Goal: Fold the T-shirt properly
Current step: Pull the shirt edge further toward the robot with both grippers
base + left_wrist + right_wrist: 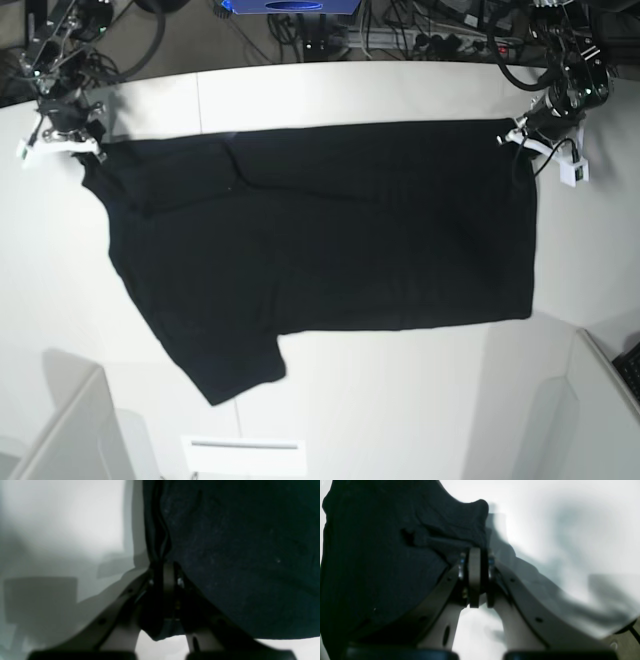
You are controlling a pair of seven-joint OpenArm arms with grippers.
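Note:
The black T-shirt [320, 240] lies spread plain side up on the white table [400, 400], one sleeve toward the front left; no print shows. My left gripper [517, 136] is shut on the shirt's far right corner; in the left wrist view the jaws [165, 566] pinch a bunched edge of the cloth [237, 555]. My right gripper [88, 150] is shut on the shirt's far left corner; in the right wrist view it [475, 552] clamps a fold of the cloth [382, 560].
Cables and equipment [420, 30] sit behind the table's far edge. A white sheet or label [243, 448] lies at the front edge. Panels stand at the front left [60, 420] and front right [590, 400].

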